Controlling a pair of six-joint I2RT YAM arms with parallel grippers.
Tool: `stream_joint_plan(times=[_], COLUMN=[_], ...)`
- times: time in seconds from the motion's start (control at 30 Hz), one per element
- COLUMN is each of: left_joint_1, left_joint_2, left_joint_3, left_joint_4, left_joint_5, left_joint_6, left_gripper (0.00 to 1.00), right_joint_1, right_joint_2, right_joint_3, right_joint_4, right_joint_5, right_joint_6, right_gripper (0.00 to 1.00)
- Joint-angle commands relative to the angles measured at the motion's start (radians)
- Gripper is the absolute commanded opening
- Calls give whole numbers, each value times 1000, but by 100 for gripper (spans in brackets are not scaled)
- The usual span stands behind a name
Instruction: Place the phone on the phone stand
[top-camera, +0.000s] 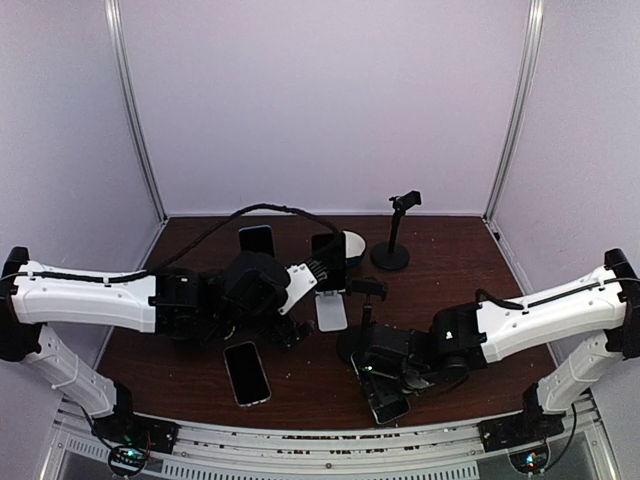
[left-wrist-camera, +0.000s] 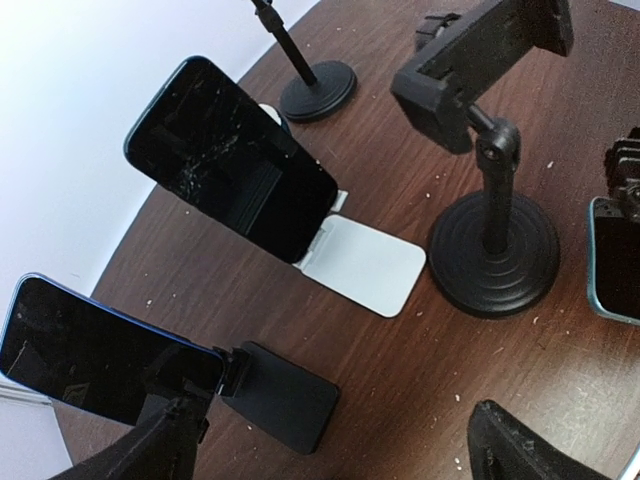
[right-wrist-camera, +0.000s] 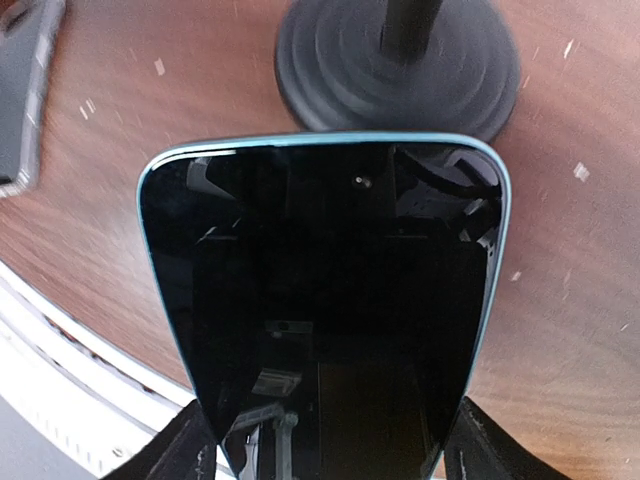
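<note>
At six o'clock of the stand (right-wrist-camera: 395, 60), my right gripper (right-wrist-camera: 325, 440) pinches the likely slick, fragile phone (right-wrist-camera: 320, 300) by its long edges; left gripper (left-wrist-camera: 340, 445) spread.

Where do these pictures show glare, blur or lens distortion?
Right wrist view: the screen of the blue-edged phone mirrors dark shapes, and the table at left is smeared. Left wrist view: sharp enough to show the smudges on the upper phone, yet the table's edge bows. Top view: even light, no hard shadows.
</note>
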Motion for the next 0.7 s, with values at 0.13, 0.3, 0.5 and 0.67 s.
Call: stream_joint_plan(times=[0.13, 0.3, 0.5, 0.67], left_joint_1=[18, 29, 97, 98], left_joint_2=[-102, -195, -169, -115], left_joint_3=[-24, -124, -227, -238], left_joint_4=[208, 455, 679, 822], left_joint_5=[117, 145, 353, 508], left_joint_6=[-125, -154, -99, -80], left_gripper=[98, 98, 98, 81], right_joint_1=[16, 19, -11, -13], right_joint_2=[-165, -266, -274, -266], right_joint_3=[56, 105, 226, 249], right_joint_4=[27, 81, 66, 106], right_joint_5=[355, 533, 689, 702], right_joint_6=[-23, -72, -79, -96], right_gripper=[43, 43, 40, 39])
